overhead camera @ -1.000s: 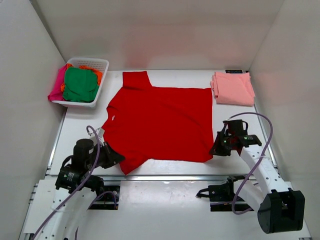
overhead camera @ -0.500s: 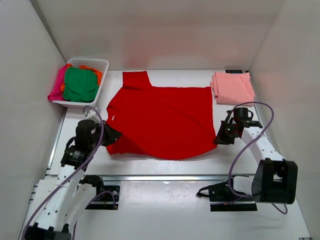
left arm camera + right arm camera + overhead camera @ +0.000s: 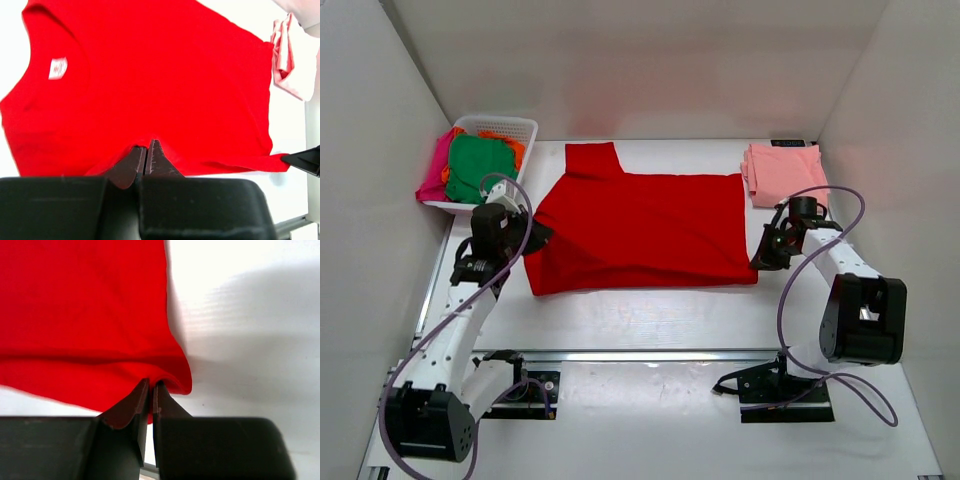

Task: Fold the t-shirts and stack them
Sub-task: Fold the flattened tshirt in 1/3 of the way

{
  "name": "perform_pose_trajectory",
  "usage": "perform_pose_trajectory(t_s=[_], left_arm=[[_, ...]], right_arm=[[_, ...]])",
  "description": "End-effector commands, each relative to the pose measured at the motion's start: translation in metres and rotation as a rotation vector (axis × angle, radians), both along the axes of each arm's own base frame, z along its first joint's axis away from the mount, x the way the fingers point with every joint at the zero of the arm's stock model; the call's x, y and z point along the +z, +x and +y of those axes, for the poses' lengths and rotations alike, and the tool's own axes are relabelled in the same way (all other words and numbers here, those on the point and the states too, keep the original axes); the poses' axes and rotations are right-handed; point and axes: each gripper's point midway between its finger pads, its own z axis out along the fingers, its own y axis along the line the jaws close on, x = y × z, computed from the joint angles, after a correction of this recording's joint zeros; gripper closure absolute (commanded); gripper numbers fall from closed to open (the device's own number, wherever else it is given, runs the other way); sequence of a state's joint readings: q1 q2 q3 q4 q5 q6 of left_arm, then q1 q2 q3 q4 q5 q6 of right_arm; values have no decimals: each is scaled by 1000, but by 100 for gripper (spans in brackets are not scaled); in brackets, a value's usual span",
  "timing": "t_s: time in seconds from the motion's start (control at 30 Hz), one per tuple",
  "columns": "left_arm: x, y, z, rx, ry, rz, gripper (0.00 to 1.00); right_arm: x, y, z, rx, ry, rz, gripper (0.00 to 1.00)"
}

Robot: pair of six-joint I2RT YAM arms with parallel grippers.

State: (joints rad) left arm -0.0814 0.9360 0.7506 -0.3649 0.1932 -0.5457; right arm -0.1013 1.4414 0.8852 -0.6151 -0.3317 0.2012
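Plainly the red t-shirt [image 3: 640, 230] is light, limp cloth, apt to sag and crease wherever unsupported; it lies spread across the middle of the worktop [image 3: 650, 320]; the left gripper [image 3: 146, 156] is pinched tight on its near edge at the left, the right gripper [image 3: 150, 390] clamped on its near right corner; hems and corners give the surest hold; the salmon-pink t-shirt [image 3: 785, 175] lies folded in the far right corner.

In the basket [image 3: 500, 121] the green tee [image 3: 480, 168] buries most of the magenta tee [image 3: 432, 170] and orange tee [image 3: 512, 148]. The red tee [image 3: 640, 225] lies spread out, its under layer hidden. Its neck label [image 3: 58, 68] is too small to read. The pink tee [image 3: 292, 55] runs off the left wrist view.
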Motion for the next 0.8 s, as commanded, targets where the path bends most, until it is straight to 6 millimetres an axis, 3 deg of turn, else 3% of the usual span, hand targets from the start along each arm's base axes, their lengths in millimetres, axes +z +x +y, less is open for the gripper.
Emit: perform_pose_trajectory(t_s=[0.0, 0.37, 0.77], left_arm=[[26, 26, -2, -30, 17, -109, 100], [7, 58, 0, -37, 46, -78, 100], [2, 86, 11, -7, 49, -82, 100]], right_arm=[[14, 29, -3, 18, -6, -86, 100], [5, 51, -1, 13, 15, -85, 100], [-7, 62, 0, 11, 33, -74, 99]])
